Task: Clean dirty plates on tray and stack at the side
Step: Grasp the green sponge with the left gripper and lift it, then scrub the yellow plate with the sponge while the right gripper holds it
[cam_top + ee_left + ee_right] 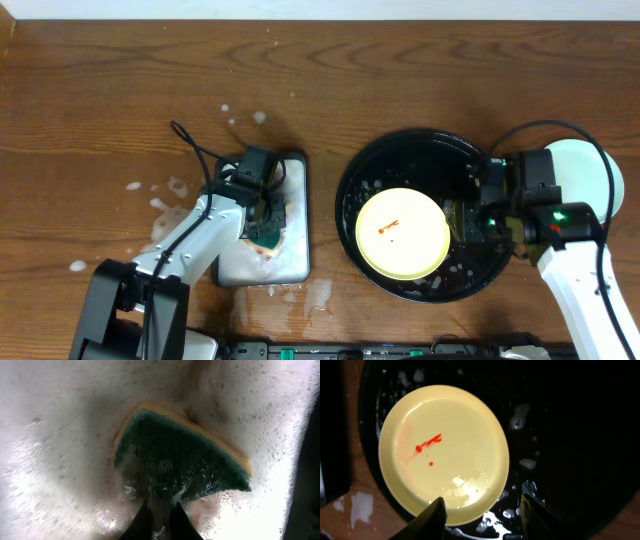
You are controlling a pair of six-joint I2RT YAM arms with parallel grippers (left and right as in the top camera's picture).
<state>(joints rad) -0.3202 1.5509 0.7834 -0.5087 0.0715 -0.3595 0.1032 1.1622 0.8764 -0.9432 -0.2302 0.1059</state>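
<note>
- Left pincer (160,516) is closed on the edge of a green sponge (180,455) in the white sponge tray (290,260).
- Right pincer (482,505) is spread open.
- The red-smeared yellow plate (445,455) lies inside the black tray (400,160).
- A mint plate (575,160) rests on the desk (100,100).

The left arm (185,238) and right arm (585,285) are white-shelled with black joints — black cables (186,140) trailing.

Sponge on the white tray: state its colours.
The sponge is dark green over a yellow-orange layer; the left wrist view shows it best.
</note>
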